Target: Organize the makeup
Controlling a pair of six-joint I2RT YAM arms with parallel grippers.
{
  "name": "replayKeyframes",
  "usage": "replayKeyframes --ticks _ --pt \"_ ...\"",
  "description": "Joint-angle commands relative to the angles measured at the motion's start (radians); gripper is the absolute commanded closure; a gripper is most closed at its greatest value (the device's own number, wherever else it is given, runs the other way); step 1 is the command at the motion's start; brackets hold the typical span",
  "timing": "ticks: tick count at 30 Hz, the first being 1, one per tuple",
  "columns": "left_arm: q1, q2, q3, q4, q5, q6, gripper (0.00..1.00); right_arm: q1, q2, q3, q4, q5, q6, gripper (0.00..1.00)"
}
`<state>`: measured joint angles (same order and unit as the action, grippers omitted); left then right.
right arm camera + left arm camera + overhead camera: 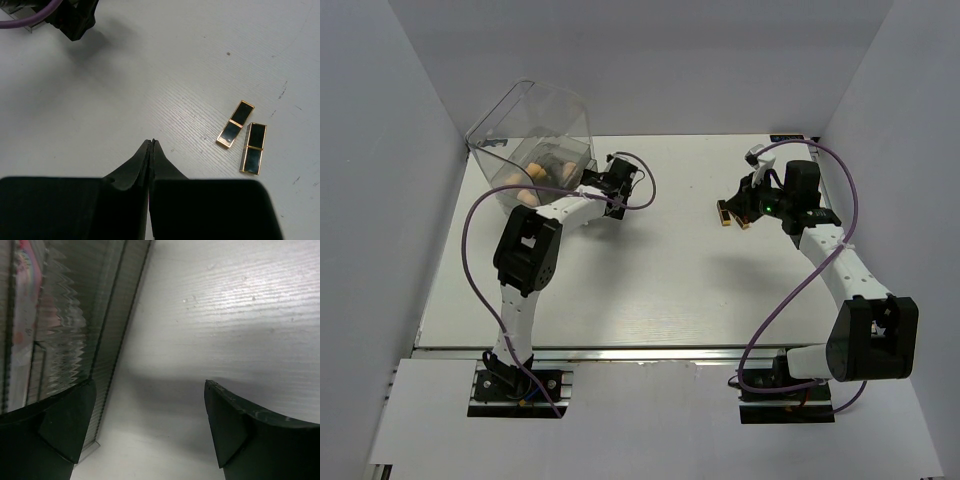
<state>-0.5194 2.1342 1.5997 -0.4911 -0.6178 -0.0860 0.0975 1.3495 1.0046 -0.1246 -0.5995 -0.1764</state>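
Though just beside each other, two black lipstick tubes [236, 124] [253, 148], gold-edged.

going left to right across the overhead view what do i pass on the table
clear box with sponges inside → left arm's jaws, open, at the box's right edge → two lipstick tubes. The right arm's jaws overlap the tubes, so they are left out.

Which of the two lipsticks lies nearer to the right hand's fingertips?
The more slanted lipstick, left in the right wrist view; the other lipstick lies beyond it, farther from the right hand.
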Motion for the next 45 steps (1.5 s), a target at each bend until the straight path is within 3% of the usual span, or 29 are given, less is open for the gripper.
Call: replayKeyframes --ticks 1,22,33,39,45 --pt "0.012 -0.010 0.048 0.002 -0.049 0.008 0.02 -0.007 0.000 0.043 0.026 -0.019 -0.011 1.00" --pt "0.044 -0.042 0.036 0.009 -0.068 0.008 0.02 -0.007 -0.003 0.035 0.031 -0.033 -0.009 0.98" --pt "0.044 -0.158 -0.075 0.091 0.110 -0.026 0.02 -0.007 0.003 0.042 0.022 -0.046 -0.011 0.96" --pt "0.029 -0.356 -0.225 0.181 0.321 -0.057 0.02 -0.004 0.046 0.081 -0.029 -0.112 -0.023 0.89" --pt "0.019 -0.681 -0.420 0.227 0.415 -0.122 0.02 0.092 0.199 0.190 -0.142 -0.154 -0.087 0.67"
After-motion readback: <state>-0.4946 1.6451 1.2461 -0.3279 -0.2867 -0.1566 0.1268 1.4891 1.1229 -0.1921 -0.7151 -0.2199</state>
